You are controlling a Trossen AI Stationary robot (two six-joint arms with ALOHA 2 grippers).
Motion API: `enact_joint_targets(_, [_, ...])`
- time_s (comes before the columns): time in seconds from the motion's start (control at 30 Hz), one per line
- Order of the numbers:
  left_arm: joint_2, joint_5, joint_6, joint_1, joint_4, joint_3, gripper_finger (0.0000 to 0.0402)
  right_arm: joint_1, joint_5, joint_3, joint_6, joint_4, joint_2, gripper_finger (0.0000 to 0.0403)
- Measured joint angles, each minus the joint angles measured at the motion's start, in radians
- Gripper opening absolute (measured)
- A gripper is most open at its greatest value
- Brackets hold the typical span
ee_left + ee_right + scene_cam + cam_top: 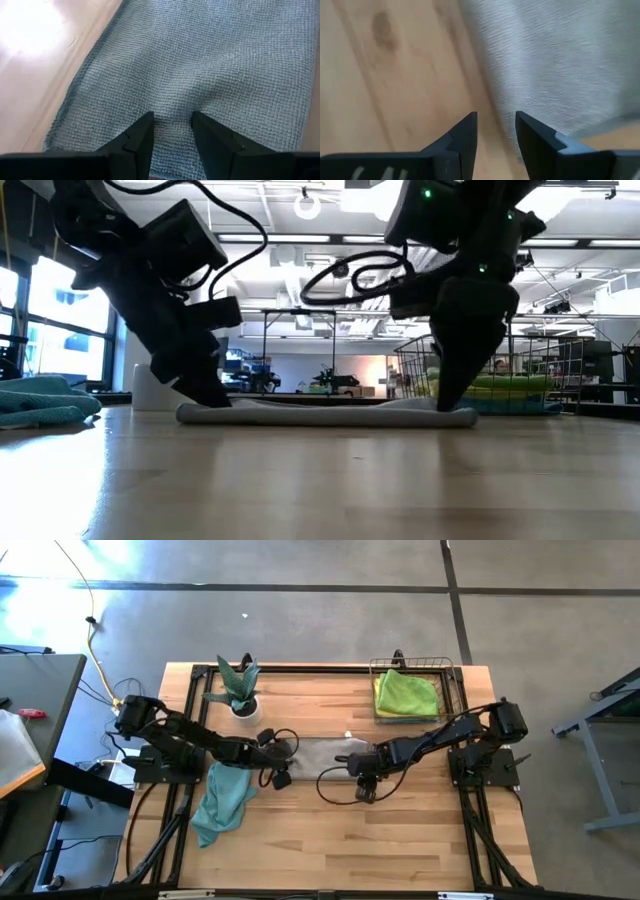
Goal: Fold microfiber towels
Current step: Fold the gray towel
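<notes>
- A grey towel lay flat in the middle of the table, folded into a long strip.
- The left hand was down at the strip's left end. Its fingers stood a little apart, tips on the cloth, not pinching it.
- The right hand was down at the strip's right end. Its fingers stood a little apart over the cloth's edge and the bare wood, with nothing between them.
- A teal towel lay bunched up near the table's left edge, close to the left arm.
- A potted plant stood behind the left arm, near the back edge.
- A wire basket sat at the back right corner with a green towel folded inside.
- The front half of the table was bare wood except for the teal towel at its left.
- The floor around the table was grey.
</notes>
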Motion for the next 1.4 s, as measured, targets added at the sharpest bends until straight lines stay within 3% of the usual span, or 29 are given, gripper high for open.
enact_joint_targets(0.13, [-0.030, 0.102, -0.005, -0.017, -0.039, -0.001, 0.0126, 0.014, 0.162, 0.039, -0.023, -0.053, -0.001, 0.0126])
enact_joint_targets(0.23, [-0.040, 0.179, -0.046, -0.039, -0.042, -0.001, 0.0126, 0.014, 0.298, 0.035, -0.038, 0.016, -0.001, 0.0126])
enact_joint_targets(0.37, [-0.042, 0.236, -0.128, -0.079, -0.029, -0.001, 0.0126, -0.015, 0.349, 0.005, -0.037, 0.138, -0.001, 0.0126])
enact_joint_targets(0.57, [-0.041, 0.209, -0.169, -0.131, -0.026, -0.003, 0.0126, -0.057, 0.346, -0.023, -0.019, 0.183, 0.043, 0.0126])
enact_joint_targets(0.7, [-0.040, 0.175, -0.174, -0.148, -0.026, -0.003, 0.0126, -0.069, 0.255, -0.026, -0.017, 0.156, 0.078, 0.0126])
enact_joint_targets(1.03, [-0.039, 0.162, -0.198, -0.149, -0.027, -0.003, 0.0126, -0.042, 0.165, -0.030, 0.006, 0.018, 0.020, 0.0126])
enact_joint_targets(1.27, [-0.044, 0.171, -0.190, -0.151, -0.006, 0.010, 0.0126, -0.033, 0.193, -0.027, 0.002, -0.005, -0.056, 0.0126])
enact_joint_targets(1.4, [-0.052, 0.161, -0.096, -0.174, -0.008, 0.052, 0.0126, -0.033, 0.228, -0.027, 0.035, -0.052, -0.093, 0.0126])
